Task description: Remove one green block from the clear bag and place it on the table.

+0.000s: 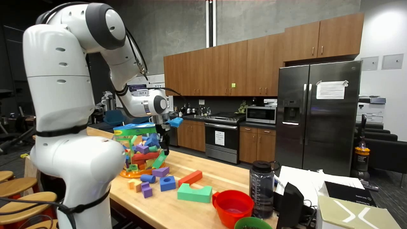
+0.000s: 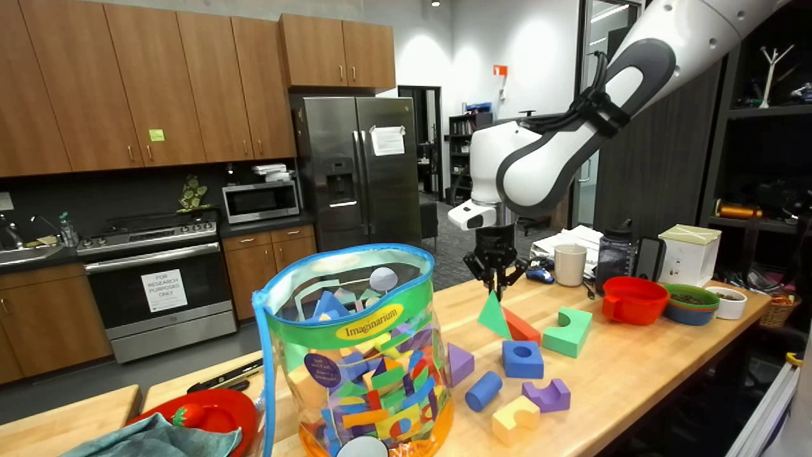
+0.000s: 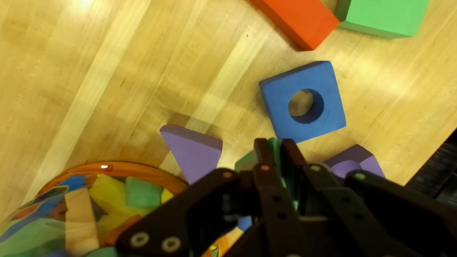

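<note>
Nearest the wrist camera we have the black Robotiq gripper (image 3: 274, 143), its jaws clamped on a green triangular block (image 2: 493, 317) that projects below the fingertips. In the wrist view the linkages conceal most of this block; we cannot tell whether its lower tip contacts the table (image 2: 625, 397). The clear bag (image 2: 304, 335) of multicoloured toy blocks (image 2: 380, 379) stands beside the gripper, left of it in both exterior views. Its base runs out of view in an exterior view, where a round grey item (image 2: 363, 447) at its foot is likewise cut off; we cannot identify it. A purple arch block (image 3: 357, 160) is partly covered by the gripper linkage in the wrist view.

The table is pale strip-laminated wood. Near the gripper lie a blue block (image 2: 524, 368) with a round hole and a red rectangular block (image 1: 190, 178); a green arch block (image 1: 194, 196) lies farther from it. Well beyond the gripper we locate wood-grain cabinets (image 2: 146, 76), a stainless range (image 2: 158, 259) and a two-door refrigerator (image 2: 380, 190).

Readable markings: the bag's yellow label (image 2: 370, 322) reads "Imaginarium"; the oven-door sheet (image 2: 163, 291) reads "FOR RESEARCH PURPOSES ONLY". We cannot read the purple oval sticker (image 2: 322, 370) on the bag or the refrigerator sheet (image 2: 387, 141).
</note>
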Available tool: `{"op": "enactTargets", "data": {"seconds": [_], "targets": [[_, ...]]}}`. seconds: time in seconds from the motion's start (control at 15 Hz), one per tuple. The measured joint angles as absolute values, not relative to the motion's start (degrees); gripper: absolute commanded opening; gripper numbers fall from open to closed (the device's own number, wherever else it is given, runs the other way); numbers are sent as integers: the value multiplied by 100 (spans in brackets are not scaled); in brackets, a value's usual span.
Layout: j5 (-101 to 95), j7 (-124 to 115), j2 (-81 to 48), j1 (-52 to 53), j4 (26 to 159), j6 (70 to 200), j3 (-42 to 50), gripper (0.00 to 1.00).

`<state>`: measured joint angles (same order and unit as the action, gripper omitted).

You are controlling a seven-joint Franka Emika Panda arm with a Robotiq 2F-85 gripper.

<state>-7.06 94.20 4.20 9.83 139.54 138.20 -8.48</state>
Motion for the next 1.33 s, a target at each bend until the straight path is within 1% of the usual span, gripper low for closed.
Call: {"op": "enactTargets", "data": {"seconds": [0.47,0.87,1.33], "targets": [[-1172,9386,388,898,14186,14480,-741,3],[-1313,9096,66,1011,14193,15149,-914,3],[-2180,8472,-304,1047,14175,15723,-1009,3]]}}
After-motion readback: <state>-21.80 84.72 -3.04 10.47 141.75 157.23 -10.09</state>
